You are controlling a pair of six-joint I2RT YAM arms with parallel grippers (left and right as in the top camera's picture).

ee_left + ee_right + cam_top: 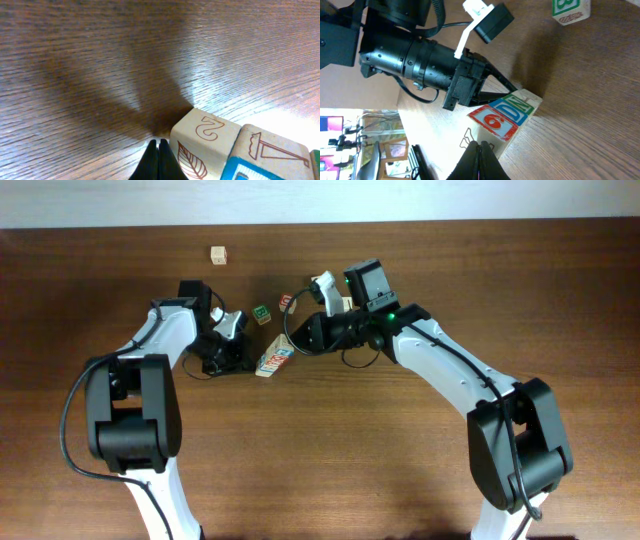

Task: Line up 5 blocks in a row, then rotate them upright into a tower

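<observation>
Three pale wooden blocks stand stacked in a tower. From the right wrist view their sides read red 6 (495,121), blue D (512,111) and a green letter (531,103). My left gripper (250,364) is shut and empty, its tips (159,149) on the table beside the bottom block, which bears a 2 and a leaf (200,145). My right gripper (289,340) is shut too, its tips (481,146) raised near the 6 block. Separate blocks sit behind: green (262,313), red (286,302) and a lone pale one (218,255).
Another block (346,305) peeks out beside the right wrist camera. The left arm's black body (420,55) lies just across the tower from my right gripper. The table's far edge (120,226) runs along the top of the overhead view.
</observation>
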